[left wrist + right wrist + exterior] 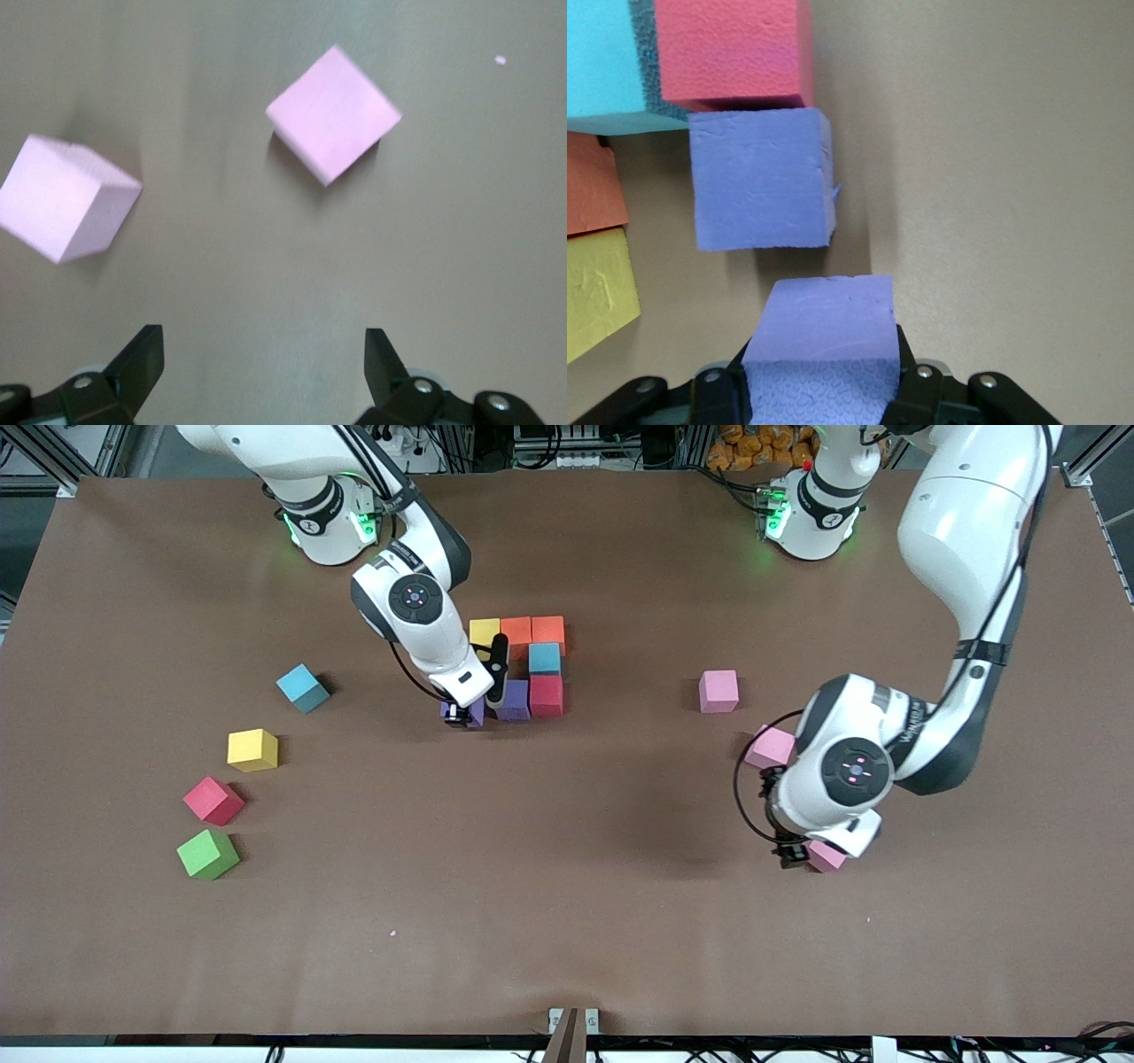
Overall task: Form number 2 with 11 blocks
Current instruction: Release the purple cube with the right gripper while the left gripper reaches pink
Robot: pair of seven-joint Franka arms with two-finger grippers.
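Note:
The number 2 stands partly built mid-table: yellow, orange and orange-red blocks in a row, then light blue, red and purple. My right gripper is shut on a second purple block, held just beside the laid purple block with a small gap. My left gripper is open, high above the table near a pink block. Two pink blocks lie ahead of its fingers, none between them.
Loose blocks toward the right arm's end: light blue, yellow, red, green. One more pink block lies toward the left arm's end. Brown table.

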